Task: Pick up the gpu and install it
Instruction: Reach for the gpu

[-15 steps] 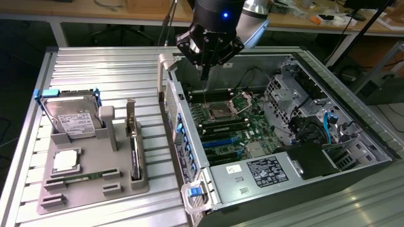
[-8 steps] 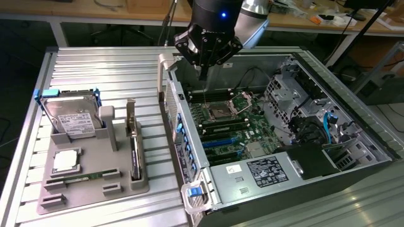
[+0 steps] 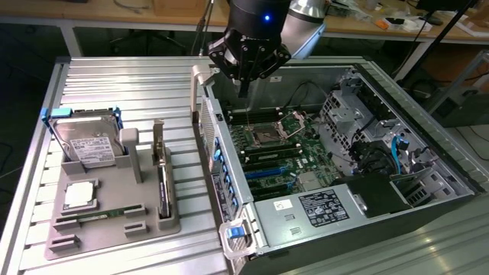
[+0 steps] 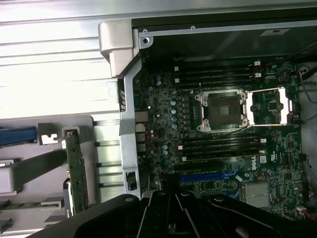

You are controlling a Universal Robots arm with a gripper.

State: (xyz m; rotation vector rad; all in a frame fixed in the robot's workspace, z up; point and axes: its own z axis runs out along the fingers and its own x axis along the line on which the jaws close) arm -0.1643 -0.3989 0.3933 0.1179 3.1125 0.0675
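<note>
The gpu (image 3: 160,172) stands on its edge in a slot of the grey holder tray (image 3: 114,229) at the exterior view's left, its pale bracket strip at the far end. In the wrist view the gpu (image 4: 77,171) appears as a thin upright card beside the case wall. My gripper (image 3: 243,90) hangs over the far end of the open computer case (image 3: 359,229), well to the right of the gpu, and above the motherboard (image 3: 279,152). Its fingers are shut with nothing between them. In the wrist view the gripper (image 4: 174,192) is near the memory slots.
On the same tray sit a silver hard drive (image 3: 88,146) with blue rails, a processor chip (image 3: 79,195) and a slim green memory stick (image 3: 103,215). The case's grey side wall (image 3: 221,166) rises between tray and motherboard. Everything rests on a ribbed metal table (image 3: 122,80).
</note>
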